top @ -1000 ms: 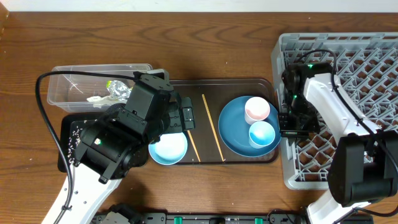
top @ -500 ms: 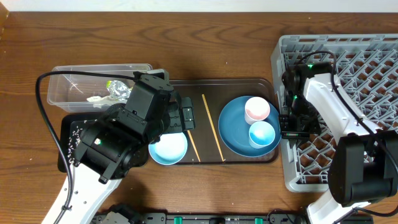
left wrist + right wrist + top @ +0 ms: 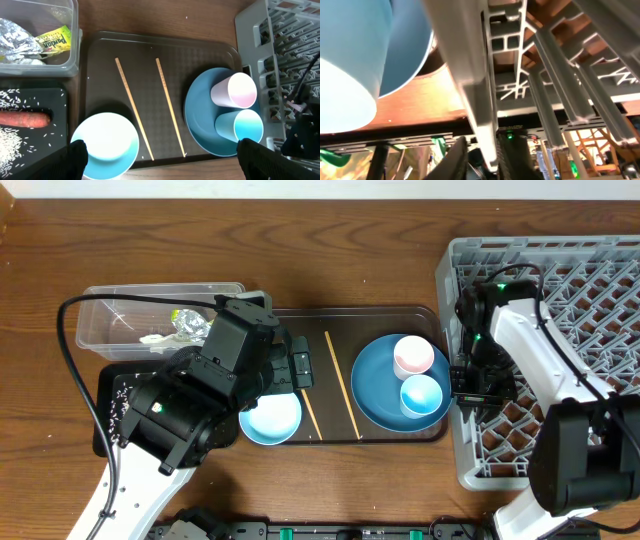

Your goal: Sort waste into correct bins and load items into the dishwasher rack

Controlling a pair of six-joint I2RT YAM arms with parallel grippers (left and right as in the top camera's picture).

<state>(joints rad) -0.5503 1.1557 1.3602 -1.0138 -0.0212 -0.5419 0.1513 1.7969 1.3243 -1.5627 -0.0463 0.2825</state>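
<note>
Rice and a carrot lie on the black tray left of the wide-open left pincer, the tray cut off at the frame edge. The tub beyond holds a wrapper. Ahead, between its fingers, sit the bowl, chopsticks and plate. The right pincer straddles the rack wall; its blurred fingertips make any grip impossible to tell.

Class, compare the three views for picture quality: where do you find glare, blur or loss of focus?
Overhead: sharp, evenly lit, only soft shadows on the table. Left wrist: sharp too, with glare on the shiny wrapper in the clear tub. Right wrist: too close, so the light blue cup and the rack wall are out of focus.
</note>
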